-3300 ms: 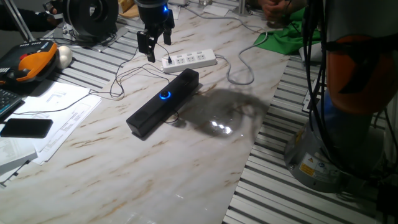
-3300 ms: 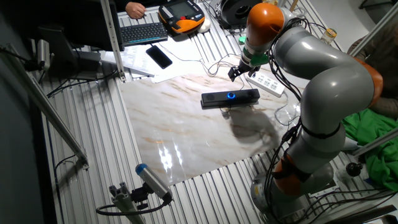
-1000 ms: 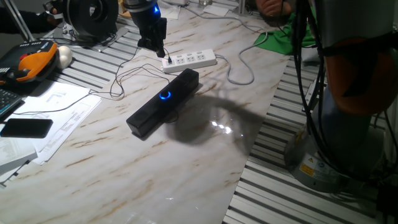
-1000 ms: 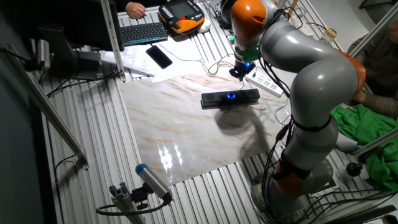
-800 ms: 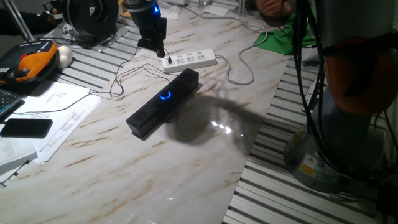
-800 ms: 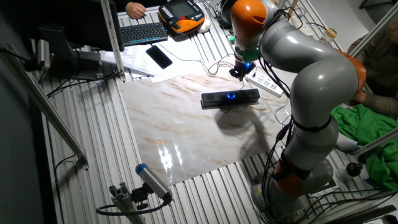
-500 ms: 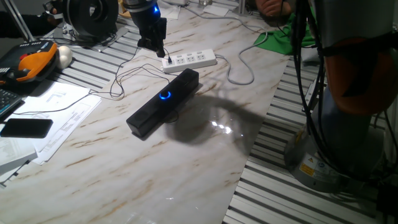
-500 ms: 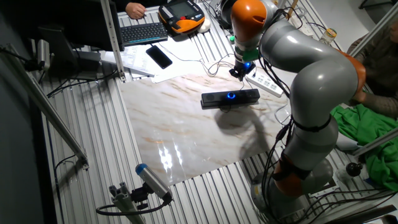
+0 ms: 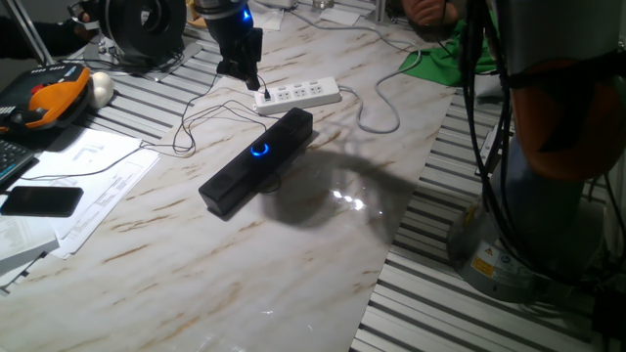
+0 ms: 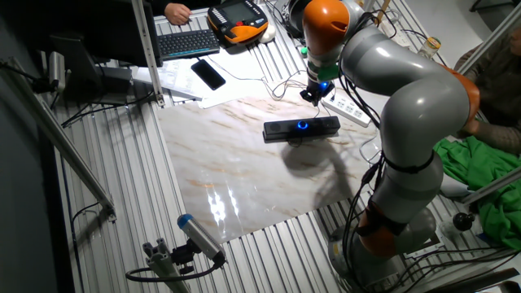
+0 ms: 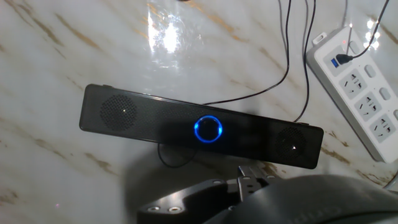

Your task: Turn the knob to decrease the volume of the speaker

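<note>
The speaker (image 9: pixel 235 181) is a long black bar lying slantwise on the marble table. The knob (image 9: pixel 259 150) glows as a blue ring at the bar's middle. Both also show in the other fixed view, speaker (image 10: pixel 285 129) and knob (image 10: pixel 303 125). In the hand view the speaker (image 11: pixel 124 115) lies across the frame with the knob (image 11: pixel 209 129) just right of centre. My gripper (image 9: pixel 245 78) hangs above the table behind the speaker's far end, apart from it, near the power strip. Its fingers are shut and hold nothing. The fingertips show at the bottom of the hand view.
A white power strip (image 9: pixel 298 95) lies just behind the speaker, with thin black cables (image 9: pixel 196 122) looping beside it. Papers (image 9: pixel 98 186) and a black phone (image 9: pixel 41 200) lie at the left. An orange pendant (image 9: pixel 49 98) and green cloth (image 9: pixel 450 49) sit further back.
Since 3.3 s ago the arm has swung over and the hand has turned about its axis, staying above the speaker's far end. In the last second nothing has moved.
</note>
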Tool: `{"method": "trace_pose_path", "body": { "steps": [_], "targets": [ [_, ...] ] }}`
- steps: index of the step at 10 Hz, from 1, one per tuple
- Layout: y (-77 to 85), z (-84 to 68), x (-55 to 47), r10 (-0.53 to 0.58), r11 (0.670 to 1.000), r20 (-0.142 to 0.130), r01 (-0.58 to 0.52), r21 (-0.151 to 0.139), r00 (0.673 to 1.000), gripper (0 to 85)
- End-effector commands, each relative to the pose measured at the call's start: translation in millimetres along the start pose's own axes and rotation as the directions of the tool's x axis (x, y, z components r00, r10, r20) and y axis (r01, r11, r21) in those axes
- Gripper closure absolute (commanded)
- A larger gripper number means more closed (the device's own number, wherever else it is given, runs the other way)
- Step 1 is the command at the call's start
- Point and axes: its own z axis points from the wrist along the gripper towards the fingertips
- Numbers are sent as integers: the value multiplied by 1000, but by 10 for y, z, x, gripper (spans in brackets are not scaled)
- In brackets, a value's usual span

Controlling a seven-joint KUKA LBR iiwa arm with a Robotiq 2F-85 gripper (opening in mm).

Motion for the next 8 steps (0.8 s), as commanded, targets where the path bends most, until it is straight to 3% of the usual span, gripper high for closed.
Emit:
{"method": "trace_pose_path", "body": {
  "steps": [1, 3, 4, 5, 6, 7, 8],
  "targets": [
    [0, 0, 0, 11, 1000, -2, -11, 0, 1000, 850],
    [0, 0, 0, 49, 999, 2, -49, 1, 999, 850],
    [0, 0, 0, 88, 996, 23, -88, -9, 996, 850],
    [0, 0, 0, 119, 991, 5, -119, -55, 993, 850],
    [0, 0, 0, 139, 988, -36, -141, -70, 990, 850],
    [0, 0, 0, 194, 972, -63, -200, -120, 979, 850],
    [0, 0, 0, 285, 940, -67, -293, -175, 956, 850]
  ]
}}
